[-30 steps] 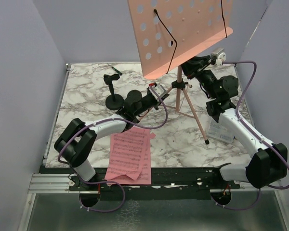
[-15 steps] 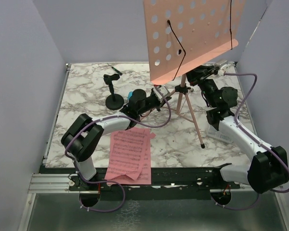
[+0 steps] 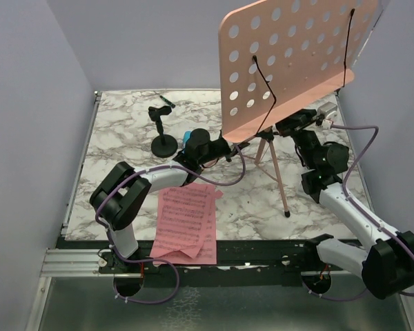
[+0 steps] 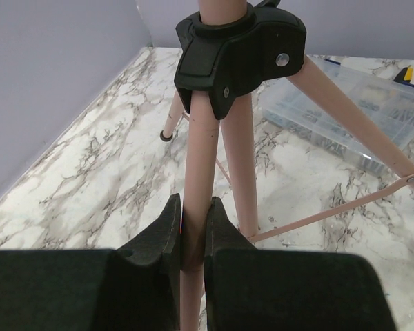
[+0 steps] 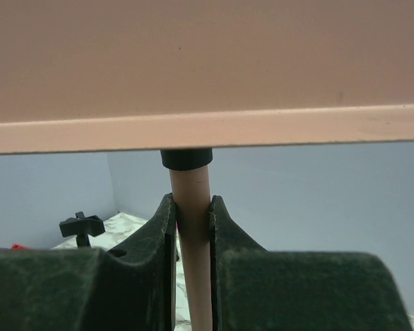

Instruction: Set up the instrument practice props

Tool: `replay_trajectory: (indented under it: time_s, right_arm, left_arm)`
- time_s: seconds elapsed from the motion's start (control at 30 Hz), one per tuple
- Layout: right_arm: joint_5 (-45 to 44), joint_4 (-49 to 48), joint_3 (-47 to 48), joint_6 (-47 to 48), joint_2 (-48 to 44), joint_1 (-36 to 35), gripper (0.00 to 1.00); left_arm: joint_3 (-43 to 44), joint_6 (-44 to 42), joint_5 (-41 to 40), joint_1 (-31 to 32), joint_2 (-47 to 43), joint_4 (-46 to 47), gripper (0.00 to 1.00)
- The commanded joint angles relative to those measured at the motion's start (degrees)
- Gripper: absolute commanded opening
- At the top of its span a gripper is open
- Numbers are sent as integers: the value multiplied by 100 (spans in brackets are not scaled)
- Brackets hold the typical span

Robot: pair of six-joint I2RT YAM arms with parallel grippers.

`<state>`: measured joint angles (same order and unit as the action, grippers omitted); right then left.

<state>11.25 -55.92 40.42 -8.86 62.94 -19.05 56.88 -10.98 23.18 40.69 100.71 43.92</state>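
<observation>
The salmon-pink music stand stands at the back right, its hole-punched desk (image 3: 297, 62) raised and tilted. My left gripper (image 3: 228, 148) is shut on a pink tube of the stand (image 4: 194, 172) just below the black tripod hub (image 4: 238, 48). My right gripper (image 3: 290, 127) is shut on the stand's pole (image 5: 192, 200) right under the desk's lip (image 5: 207, 131). One thin leg (image 3: 279, 183) reaches down to the table. The pink sheet-music pages (image 3: 188, 221) lie at the table's near edge. A small light-blue end (image 3: 185, 136) shows beside my left wrist, mostly hidden.
A small black stand with a round base (image 3: 163, 138) is at the back left, with a dark pen (image 3: 167, 102) behind it. A clear plastic compartment box (image 4: 352, 103) lies on the marble beyond the tripod. Grey walls close in on three sides.
The stand has moved to the right and its desk has swung down and rightward. Both arms went with it, still gripping the stand.
</observation>
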Motion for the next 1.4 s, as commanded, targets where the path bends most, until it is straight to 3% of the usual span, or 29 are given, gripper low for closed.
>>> replay_trajectory:
  time_s: [0.0,0.43,0.57,1.0,1.37]
  right_arm:
    - [-190,-1198,-110,-320,-702,-11,4]
    - [-441,-199,-87,-324,-785,-11,61]
    - [-544,-1,-267,-318,-946,-11,72]
    - [-631,2389,-662,-259,-1445,-12,77]
    - [-274,4015,-554,-530,-808,-16,79]
  left_arm:
    - [-38,432,-845,-290,148,91,0]
    - [-83,334,-725,-298,234,161,0]
    - [-89,241,-714,-298,255,162,0]
    - [-114,105,-373,-298,325,161,0]
    - [-184,150,-214,-298,292,165,0]
